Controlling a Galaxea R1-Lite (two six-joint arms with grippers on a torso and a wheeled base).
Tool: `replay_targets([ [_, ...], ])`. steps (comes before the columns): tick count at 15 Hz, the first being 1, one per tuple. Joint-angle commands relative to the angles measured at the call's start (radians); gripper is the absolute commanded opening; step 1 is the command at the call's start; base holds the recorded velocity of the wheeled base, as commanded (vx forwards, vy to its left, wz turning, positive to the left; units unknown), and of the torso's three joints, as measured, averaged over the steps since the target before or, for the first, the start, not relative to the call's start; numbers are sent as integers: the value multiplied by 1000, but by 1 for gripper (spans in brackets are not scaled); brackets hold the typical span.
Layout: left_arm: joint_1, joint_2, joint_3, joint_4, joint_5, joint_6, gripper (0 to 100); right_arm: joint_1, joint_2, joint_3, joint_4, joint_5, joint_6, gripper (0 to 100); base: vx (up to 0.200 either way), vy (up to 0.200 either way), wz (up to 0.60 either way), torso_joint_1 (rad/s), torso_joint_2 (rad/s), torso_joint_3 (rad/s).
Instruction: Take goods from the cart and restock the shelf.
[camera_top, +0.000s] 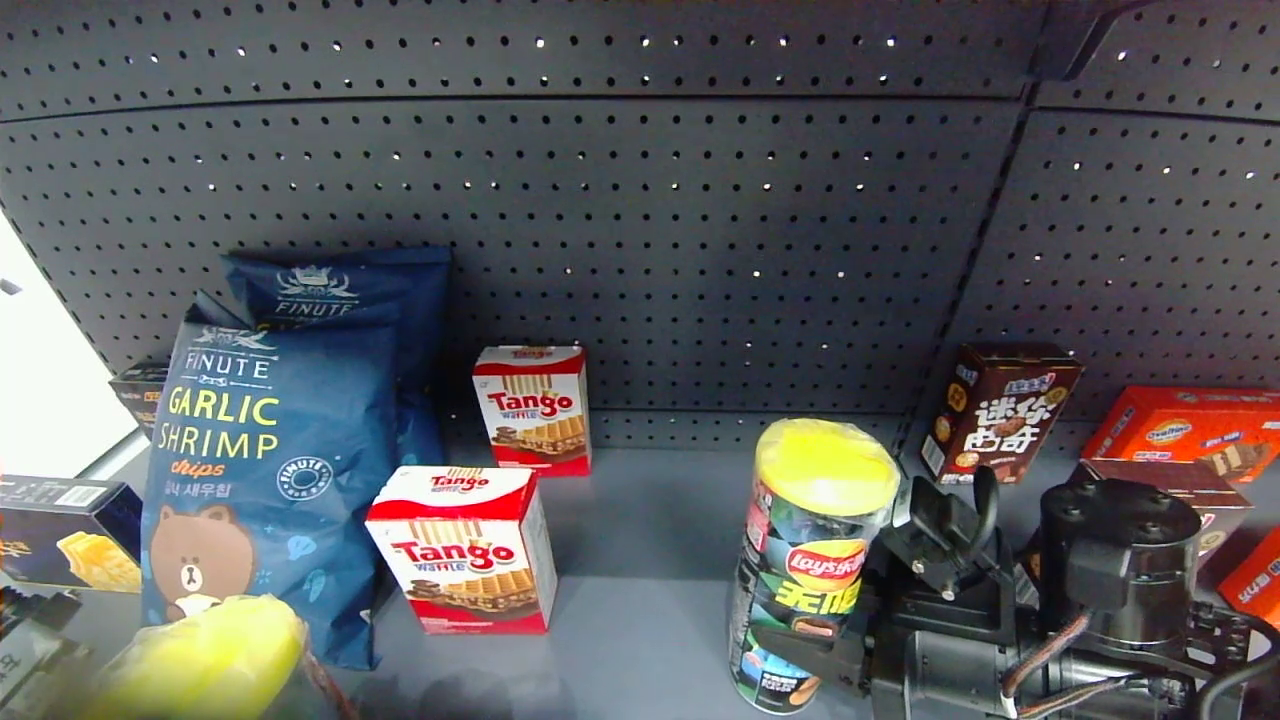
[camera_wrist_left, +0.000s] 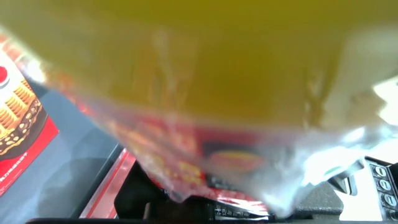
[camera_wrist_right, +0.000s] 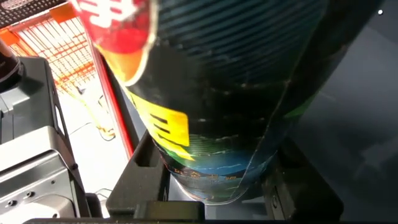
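Note:
A chip can (camera_top: 815, 560) with a yellow lid and a dark green label stands upright on the grey shelf (camera_top: 650, 520), right of centre. My right gripper (camera_top: 860, 585) is shut on it, one finger in front low down and one behind. The right wrist view shows the same can (camera_wrist_right: 217, 112) between the jaws of my right gripper (camera_wrist_right: 217, 196). A second can (camera_top: 200, 660) with a yellow lid is held up at the bottom left corner, below the shelf front. Seen close in the left wrist view, this red, plastic-wrapped can (camera_wrist_left: 217, 81) is held by my left gripper (camera_wrist_left: 205, 202).
Blue garlic shrimp chip bags (camera_top: 265, 470) stand at the left, with two red-and-white wafer boxes (camera_top: 465, 550) (camera_top: 533, 408) beside them. A brown box (camera_top: 1000, 410) and orange boxes (camera_top: 1180, 430) fill the right. Bare shelf lies between the wafer boxes and the green can. The orange cart basket (camera_wrist_right: 68, 43) is below.

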Motion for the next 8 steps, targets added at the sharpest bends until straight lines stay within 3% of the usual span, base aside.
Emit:
replay_targets([
  [1,0,2,-1,-1,0,1,0,1,-2,8,5,1,-2,0,0,0,0,0,0,0],
  [3,0,4,2,-1,0,1,0,1,-2,10,5,2,-4,0,0,0,0,0,0,0],
  [4,0,2,2,-1,2,-1,0,3,-2,10,5,2,-4,100,0,0,0,0,0,0],
  [8,0,4,0,-1,2,1,0,3,-23,11,6,-4,-5,100,0,0,0,0,0,0],
])
